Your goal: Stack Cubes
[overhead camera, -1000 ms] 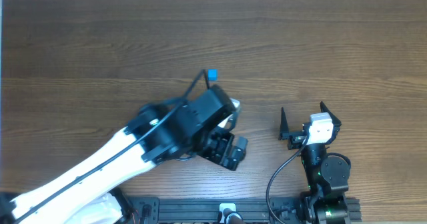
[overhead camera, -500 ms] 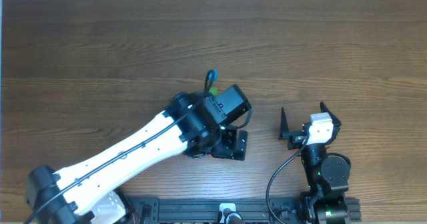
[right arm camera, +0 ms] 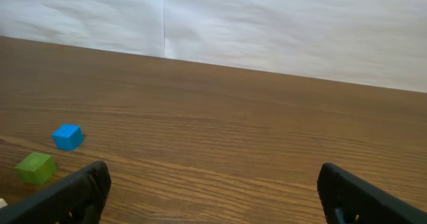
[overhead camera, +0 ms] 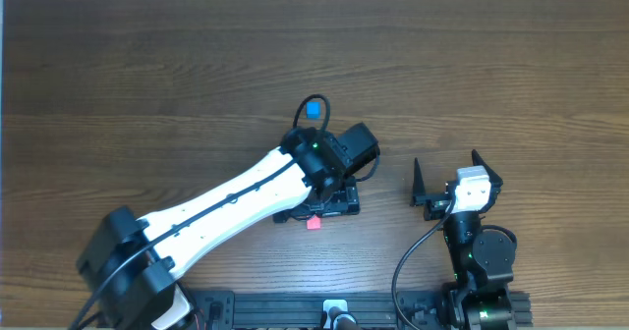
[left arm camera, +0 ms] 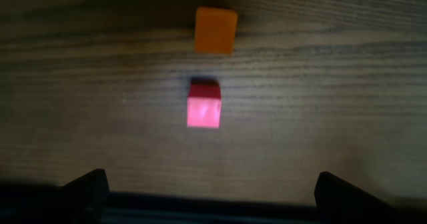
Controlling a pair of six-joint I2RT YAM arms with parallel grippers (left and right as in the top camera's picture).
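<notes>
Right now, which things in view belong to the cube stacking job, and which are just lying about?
For the job: red cube, orange cube, blue cube, green cube.
Just there: wooden table, white wall.

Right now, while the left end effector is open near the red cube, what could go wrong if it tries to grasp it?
1. The red cube sits centred ahead of the open left end effector, but the orange cube lies just beyond it, apart. Overshooting could probably knock the orange one away.
2. The blue cube lies close beside the left arm, so a swing may sweep it.
</notes>
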